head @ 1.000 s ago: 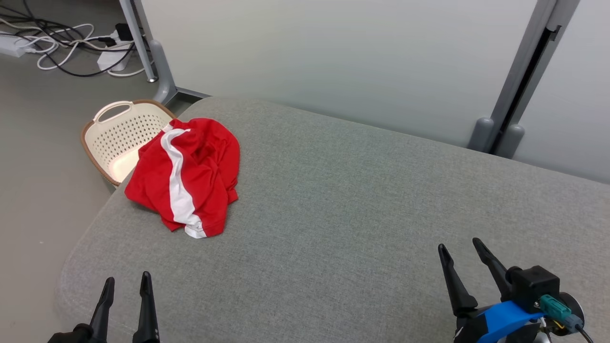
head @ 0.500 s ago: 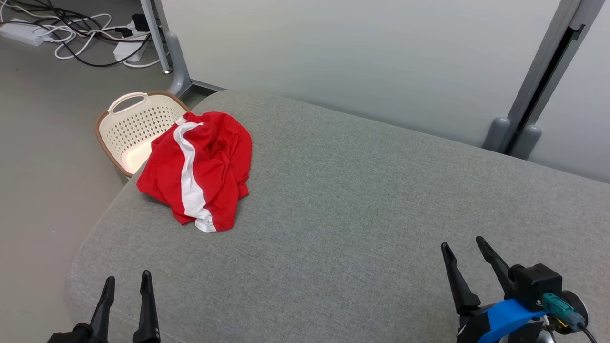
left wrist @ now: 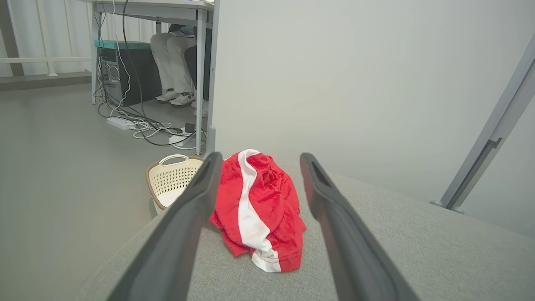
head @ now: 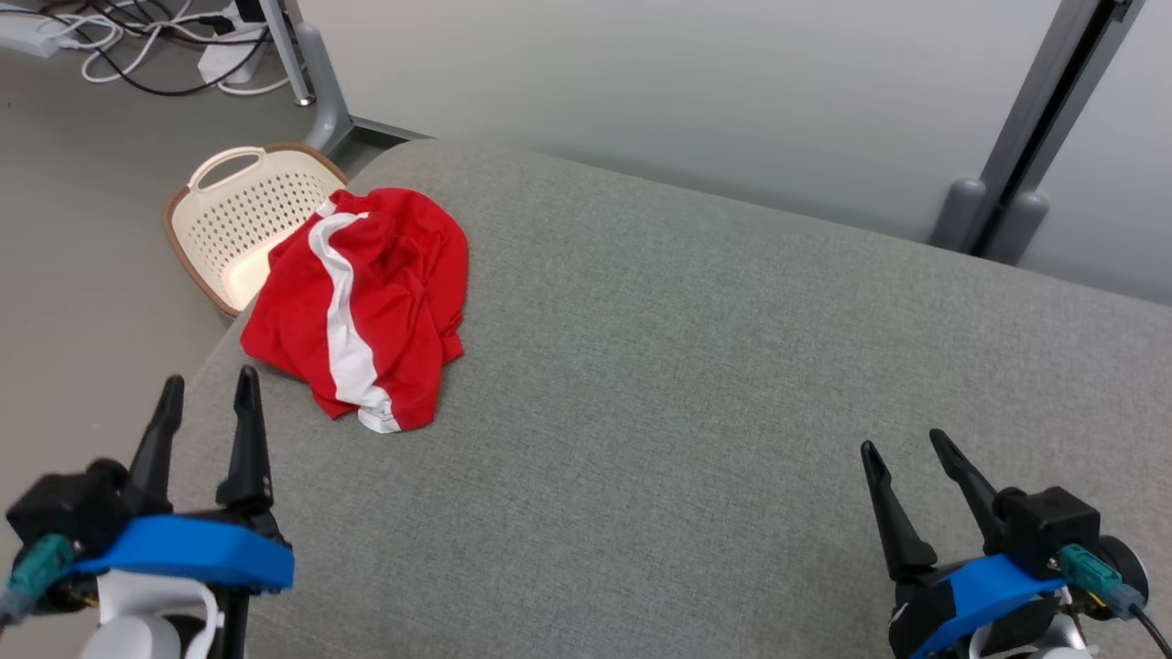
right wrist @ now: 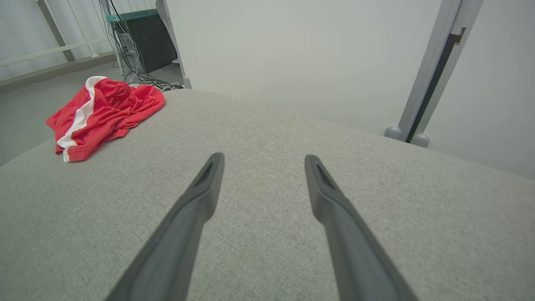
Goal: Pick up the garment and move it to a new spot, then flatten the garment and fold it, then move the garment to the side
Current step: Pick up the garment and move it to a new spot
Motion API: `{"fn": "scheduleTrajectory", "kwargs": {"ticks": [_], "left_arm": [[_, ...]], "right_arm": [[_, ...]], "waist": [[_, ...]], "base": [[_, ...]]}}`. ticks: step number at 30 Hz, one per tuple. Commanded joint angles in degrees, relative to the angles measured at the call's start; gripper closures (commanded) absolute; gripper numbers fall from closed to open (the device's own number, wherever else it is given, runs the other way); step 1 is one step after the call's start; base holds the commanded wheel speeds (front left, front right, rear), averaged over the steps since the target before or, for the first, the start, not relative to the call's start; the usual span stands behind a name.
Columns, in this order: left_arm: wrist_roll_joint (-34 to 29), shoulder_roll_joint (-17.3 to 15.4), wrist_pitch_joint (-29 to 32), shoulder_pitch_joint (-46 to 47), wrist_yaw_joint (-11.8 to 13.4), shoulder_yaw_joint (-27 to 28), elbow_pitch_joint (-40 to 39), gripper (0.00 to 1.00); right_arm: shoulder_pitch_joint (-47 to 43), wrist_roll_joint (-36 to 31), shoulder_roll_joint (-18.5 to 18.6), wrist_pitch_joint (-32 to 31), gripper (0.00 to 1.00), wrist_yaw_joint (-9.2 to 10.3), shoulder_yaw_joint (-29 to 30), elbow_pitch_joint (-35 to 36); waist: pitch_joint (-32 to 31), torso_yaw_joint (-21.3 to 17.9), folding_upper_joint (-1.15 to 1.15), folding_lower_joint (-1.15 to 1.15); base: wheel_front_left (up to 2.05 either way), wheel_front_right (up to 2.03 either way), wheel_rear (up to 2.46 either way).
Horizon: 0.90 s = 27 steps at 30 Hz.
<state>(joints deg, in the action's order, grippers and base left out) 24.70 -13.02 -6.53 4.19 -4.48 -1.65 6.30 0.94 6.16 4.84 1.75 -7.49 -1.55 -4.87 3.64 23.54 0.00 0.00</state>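
Left gripper (head: pixel 209 380): jaws apart, empty, over the near left corner of the grey pad (head: pixel 696 384).
Right gripper (head: pixel 904 443): jaws apart, empty, at the near right.
Garment (head: pixel 394 284): red, crumpled, with a white stripe. It lies at the pad's far left edge, just ahead of the left gripper. Its long axis runs far to near along the stripe, hem end toward the robot.
Basket (head: pixel 229 215): cream, on the floor beside the garment.

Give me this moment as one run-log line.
phase: before pickup | garment: crumpled, far-left of cushion, untouched | left gripper: open, short of garment | right gripper: open, empty
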Motion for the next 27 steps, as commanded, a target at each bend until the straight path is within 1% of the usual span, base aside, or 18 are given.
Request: {"fn": "scheduleTrajectory", "kwargs": {"ticks": [1,4,9,12,14,17,20,21,24,27], "left_arm": [[0.66,-0.73,1.51,2.31,0.36,0.42,0.02,0.0],[1.71,-2.41,6.29,7.12,1.12,1.29,1.31,0.0],[5.48,-4.79,12.44,14.54,2.52,4.74,4.13,0.0],[8.18,-6.7,14.54,18.23,2.1,7.15,6.13,0.0],[8.66,-8.46,15.92,19.11,2.17,8.11,8.55,0.0],[10.33,-11.08,17.19,20.65,2.69,10.86,11.11,0.0],[12.64,-12.49,18.02,21.83,2.59,13.44,14.07,0.0],[12.64,-12.49,18.02,21.83,2.59,13.44,14.07,0.0],[14.73,-14.26,17.41,23.8,1.76,15.73,18.46,0.0],[15.69,-15.67,17.09,25.8,1.02,16.79,22.89,0.0]], "right_arm": [[1.1,-0.23,0.32,-0.03,0.0,-0.01,-0.08,0.6],[2.06,-0.63,0.47,-0.53,0.0,-0.01,-0.72,1.51],[4.0,-0.88,2.09,-1.78,0.0,-0.02,-1.21,3.22],[5.29,-1.13,3.31,-2.81,0.0,-0.01,-1.38,5.13],[6.05,-0.8,4.19,-3.31,0.0,-0.01,-1.98,5.97],[8.06,-0.46,5.38,-3.97,0.0,-0.01,-2.95,7.67],[9.29,-0.21,6.24,-4.25,0.0,-0.01,-3.04,9.12],[9.29,-0.21,6.24,-4.25,0.0,-0.01,-3.04,9.12],[10.37,-0.27,7.03,-4.55,0.0,-0.01,-3.05,10.59],[11.0,-0.11,7.54,-4.84,0.0,-0.01,-2.74,11.82]], "waist": [[1.66,-0.93,0.0,0.0],[3.79,-2.39,0.0,0.0],[8.51,-5.0,0.0,0.0],[12.37,-6.94,0.0,0.0],[14.4,-8.46,0.0,0.0],[18.09,-11.49,0.0,0.0],[21.43,-14.01,0.0,0.0],[21.43,-14.01,0.0,0.0],[24.75,-16.05,0.0,0.0],[27.96,-17.83,0.0,0.0]], "base": [[0.0,0.0,0.0],[0.0,0.0,0.0],[0.0,0.0,0.0],[0.0,0.0,0.0],[0.0,0.0,0.0],[0.0,0.0,0.0],[0.0,0.0,0.0],[0.0,0.0,0.0],[0.0,0.0,0.0],[0.0,0.0,0.0]]}}
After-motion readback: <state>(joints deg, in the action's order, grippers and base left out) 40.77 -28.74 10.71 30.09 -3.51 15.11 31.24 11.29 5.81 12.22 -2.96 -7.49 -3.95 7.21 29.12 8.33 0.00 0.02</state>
